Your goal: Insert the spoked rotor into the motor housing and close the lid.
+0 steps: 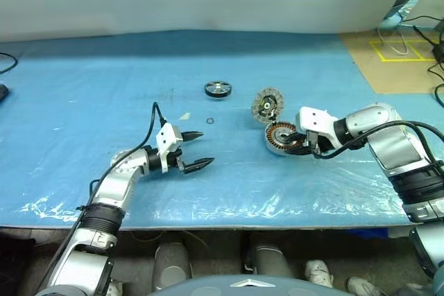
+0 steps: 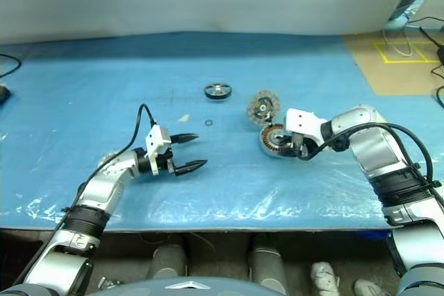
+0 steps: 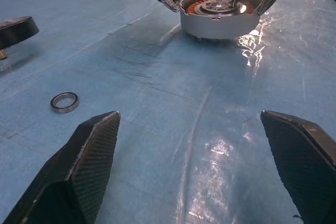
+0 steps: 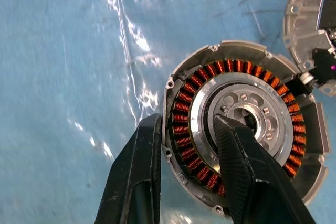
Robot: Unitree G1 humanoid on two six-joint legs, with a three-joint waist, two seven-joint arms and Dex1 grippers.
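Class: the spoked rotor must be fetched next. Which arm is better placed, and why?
Probably the left: its gripper is open and free, while the right gripper straddles the motor housing wall. The spoked rotor lies untouched.

A small metal ring (image 3: 64, 102) lies on blue sheet (image 1: 83, 102).

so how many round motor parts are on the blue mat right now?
4. The spoked rotor lies alone at the far centre; a small ring just nearer; the lid leans against the motor housing, where the right gripper straddles the housing's wall. None looks hidden.
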